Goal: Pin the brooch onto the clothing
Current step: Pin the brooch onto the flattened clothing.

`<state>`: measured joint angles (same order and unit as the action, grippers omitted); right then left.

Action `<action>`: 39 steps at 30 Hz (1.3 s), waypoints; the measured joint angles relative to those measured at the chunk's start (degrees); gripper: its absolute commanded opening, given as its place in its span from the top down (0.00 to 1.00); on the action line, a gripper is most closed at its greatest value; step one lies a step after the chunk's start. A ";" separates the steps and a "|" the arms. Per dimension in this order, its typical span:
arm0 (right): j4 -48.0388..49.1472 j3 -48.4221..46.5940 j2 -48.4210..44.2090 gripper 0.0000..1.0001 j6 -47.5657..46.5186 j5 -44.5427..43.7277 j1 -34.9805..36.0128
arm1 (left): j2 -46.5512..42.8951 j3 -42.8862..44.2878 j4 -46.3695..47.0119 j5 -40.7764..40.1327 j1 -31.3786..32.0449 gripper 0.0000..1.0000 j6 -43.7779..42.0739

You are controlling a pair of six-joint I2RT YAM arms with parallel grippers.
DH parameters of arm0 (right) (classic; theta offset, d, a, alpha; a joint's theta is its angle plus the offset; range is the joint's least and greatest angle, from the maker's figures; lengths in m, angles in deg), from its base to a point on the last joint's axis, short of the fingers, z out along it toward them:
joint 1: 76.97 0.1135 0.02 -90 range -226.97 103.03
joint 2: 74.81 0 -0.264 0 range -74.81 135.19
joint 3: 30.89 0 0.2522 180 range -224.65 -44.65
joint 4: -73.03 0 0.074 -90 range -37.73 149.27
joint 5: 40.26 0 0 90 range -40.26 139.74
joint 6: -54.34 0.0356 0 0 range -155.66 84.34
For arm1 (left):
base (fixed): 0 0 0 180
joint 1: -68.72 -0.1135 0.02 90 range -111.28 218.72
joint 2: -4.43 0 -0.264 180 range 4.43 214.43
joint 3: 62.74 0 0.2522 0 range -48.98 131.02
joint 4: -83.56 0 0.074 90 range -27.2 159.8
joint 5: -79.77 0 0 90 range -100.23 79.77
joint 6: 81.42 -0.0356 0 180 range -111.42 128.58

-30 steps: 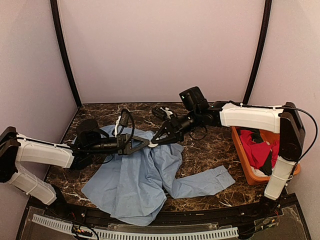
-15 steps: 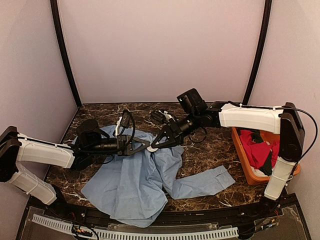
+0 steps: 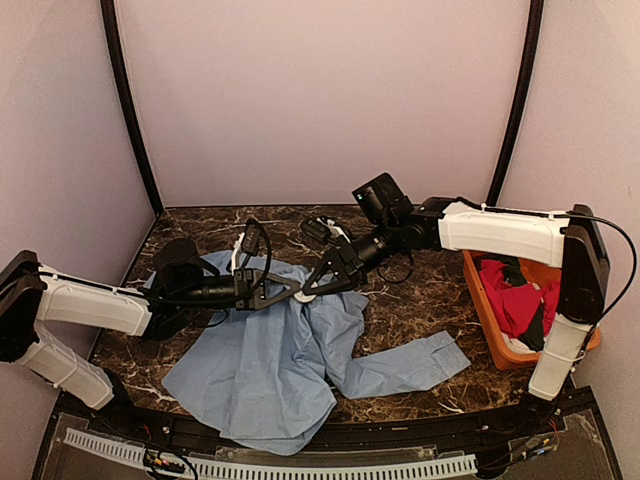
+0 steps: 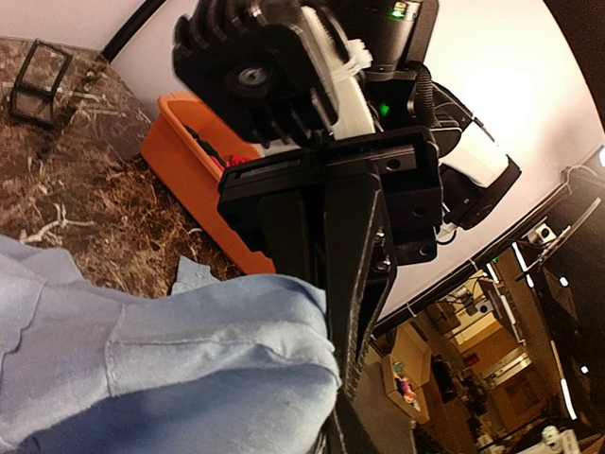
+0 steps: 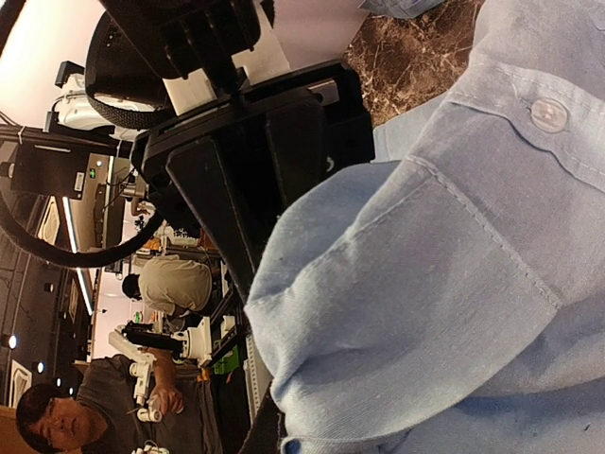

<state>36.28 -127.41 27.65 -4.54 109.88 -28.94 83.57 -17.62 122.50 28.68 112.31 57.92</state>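
Dark marble counter [image 3: 410, 300] holds the light blue thin-cloth shirt [image 3: 260, 370]; I judge it limp, best held at a fold. My right tool pinches its raised fold; for the left tool I cannot tell.

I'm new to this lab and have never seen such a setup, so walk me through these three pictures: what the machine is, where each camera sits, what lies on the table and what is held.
The machine is two robot arms bolted at the near edge of a dark marble table. The wide picture comes from a fixed camera above and behind them. The two close-ups come from a camera on each wrist, facing one another across the cloth. A light blue shirt lies crumpled on the table. At the right, an orange bin holds a red garment. The left pincer and the right pincer meet at a raised fold of the shirt. Whether the left one is clamped on it, and where the brooch is, I cannot tell.
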 measured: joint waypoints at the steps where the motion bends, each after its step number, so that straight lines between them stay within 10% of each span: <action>1: -0.02 -0.09 0.00 1.00 0.02 0.04 0.00 | 0.26 0.00 0.28 0.24 0.00 0.78 0.11; 16: -0.85 -0.74 0.00 1.00 -1.05 -0.11 0.04 | 2.21 0.33 3.43 3.28 -0.33 0.98 3.23; 39: -14.01 -8.48 0.87 0.93 -7.26 -8.02 0.63 | 2.27 1.09 2.45 3.85 -0.63 0.99 2.03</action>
<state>22.27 -135.89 28.52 -11.80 101.86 -28.30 85.84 -16.53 124.95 32.53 111.68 59.95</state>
